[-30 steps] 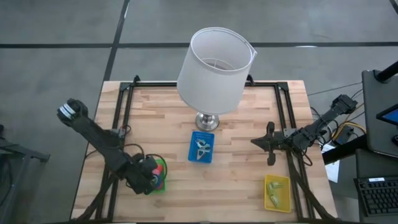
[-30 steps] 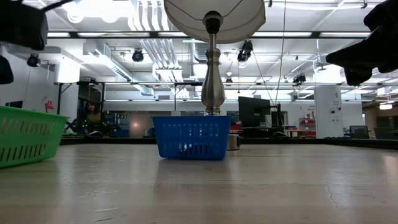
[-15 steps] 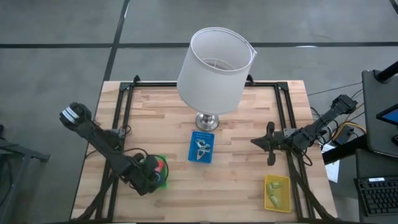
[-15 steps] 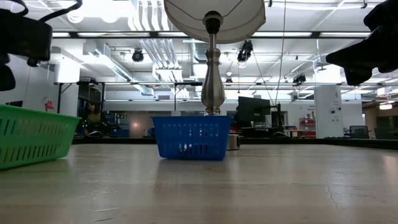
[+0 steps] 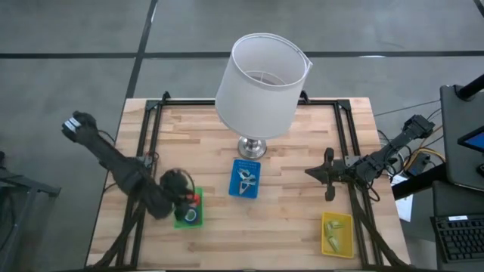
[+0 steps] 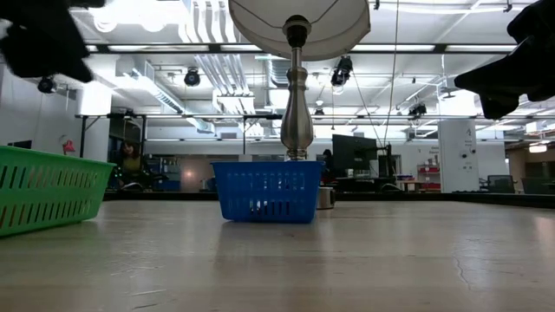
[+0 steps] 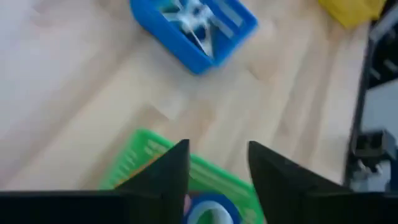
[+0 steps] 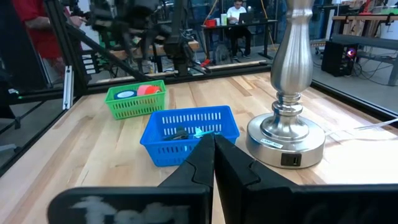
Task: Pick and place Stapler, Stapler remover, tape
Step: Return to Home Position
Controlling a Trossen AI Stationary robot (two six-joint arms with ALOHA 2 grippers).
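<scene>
A small green bin (image 5: 181, 221) stands near the table's front left. In it lie a blue roll of tape (image 5: 190, 216) and a red roll (image 5: 196, 199). My left gripper (image 7: 217, 155) hovers open just above the bin's far-left side. Nothing is between its fingers, and the blue roll (image 7: 208, 213) lies below them. A blue bin (image 5: 244, 180) at mid-table holds pale stapler removers (image 7: 196, 18). A yellow bin (image 5: 337, 233) at the front right holds pale oblong things, seemingly staplers. My right gripper (image 5: 326, 175) waits shut at the right, above the table.
A tall lamp with a white shade (image 5: 261, 79) stands on a silver base (image 5: 251, 147) just beyond the blue bin. Black rails (image 5: 344, 136) run along the table's sides. Bare wood lies between the green and blue bins and along the front edge.
My left gripper has shifted slightly over the green bin toward the table's far side and risen a little. The blue roll now shows in the bin where the gripper stood. In the low view the green bin has shifted slightly toward the blue bin.
</scene>
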